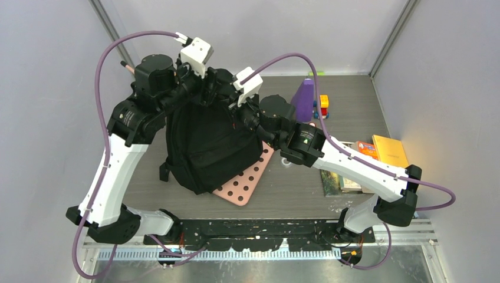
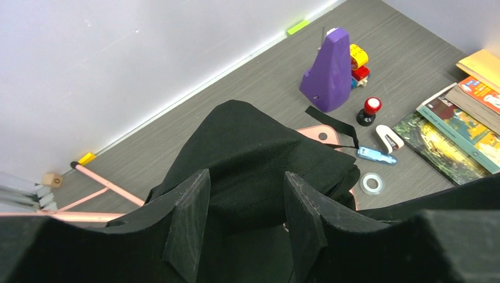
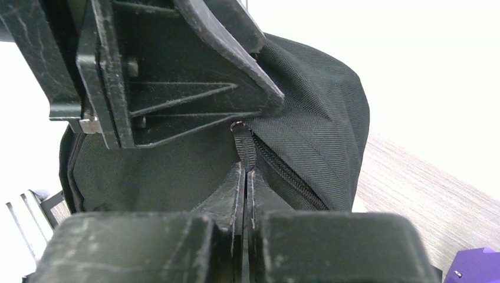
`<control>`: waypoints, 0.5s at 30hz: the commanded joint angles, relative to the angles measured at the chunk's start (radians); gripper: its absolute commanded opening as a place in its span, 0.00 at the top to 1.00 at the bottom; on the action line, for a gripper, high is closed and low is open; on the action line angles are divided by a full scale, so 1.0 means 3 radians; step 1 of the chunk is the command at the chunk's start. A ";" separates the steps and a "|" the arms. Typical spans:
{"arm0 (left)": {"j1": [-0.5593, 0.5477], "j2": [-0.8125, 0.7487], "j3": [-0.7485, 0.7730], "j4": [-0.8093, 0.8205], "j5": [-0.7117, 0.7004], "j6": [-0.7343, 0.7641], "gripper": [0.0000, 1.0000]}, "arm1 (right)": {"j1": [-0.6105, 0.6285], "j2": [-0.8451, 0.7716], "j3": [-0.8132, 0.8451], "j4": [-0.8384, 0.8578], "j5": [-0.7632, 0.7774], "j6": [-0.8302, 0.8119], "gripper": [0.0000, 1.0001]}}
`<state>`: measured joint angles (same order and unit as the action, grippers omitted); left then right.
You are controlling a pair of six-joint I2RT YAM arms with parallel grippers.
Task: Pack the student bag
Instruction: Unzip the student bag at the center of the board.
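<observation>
Though it is the biggest thing here, the student bag [image 1: 206, 147] is slumping like soft, light cloth, sitting left of centre on the surface [image 1: 354, 94] and overlapping a pink perforated board [image 1: 246, 184]. Being so floppy, it is probably needing a hold at two points. The left tool [image 2: 246, 177] is opening near a fold of fabric at its top, jaws half apart. The right tool [image 3: 243, 177] is clamping shut on the zipper pull [image 3: 243, 144], the sensible handle.

Black student bag [image 1: 209, 144], pink board [image 1: 244, 183] dotted with holes, purple wedge [image 1: 304, 100], yellow book [image 1: 390, 150].
</observation>
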<state>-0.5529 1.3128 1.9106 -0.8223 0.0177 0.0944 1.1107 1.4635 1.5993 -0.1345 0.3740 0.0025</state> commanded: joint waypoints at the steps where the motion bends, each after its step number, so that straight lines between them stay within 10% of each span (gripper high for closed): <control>1: 0.0034 -0.0113 0.0097 -0.0030 -0.0188 0.0113 0.48 | 0.0010 -0.0154 0.0003 0.0182 0.0078 0.0007 1.00; 15: 0.0575 -0.0084 0.0232 -0.0416 0.0301 -0.0407 0.43 | 0.0010 -0.0166 -0.0012 0.0154 0.0088 0.0012 1.00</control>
<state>-0.4393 1.3010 1.9339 -0.9062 0.0479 0.0452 1.1107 1.4590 1.5887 -0.1310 0.3809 0.0025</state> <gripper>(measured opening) 0.569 0.036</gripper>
